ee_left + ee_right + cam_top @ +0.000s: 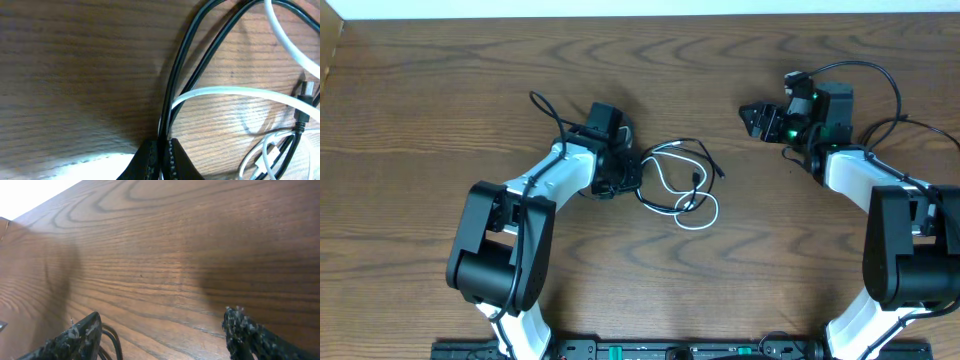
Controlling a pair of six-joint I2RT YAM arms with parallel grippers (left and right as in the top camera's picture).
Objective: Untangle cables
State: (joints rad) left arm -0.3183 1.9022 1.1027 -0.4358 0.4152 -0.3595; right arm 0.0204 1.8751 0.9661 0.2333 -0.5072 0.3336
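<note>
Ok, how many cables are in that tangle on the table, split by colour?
black cable: 1
white cable: 1
Total: 2

Thin black cable [165,125], thin white cable [235,91], loosely looped, apparently intertwined, lying together in one tangle.
</note>
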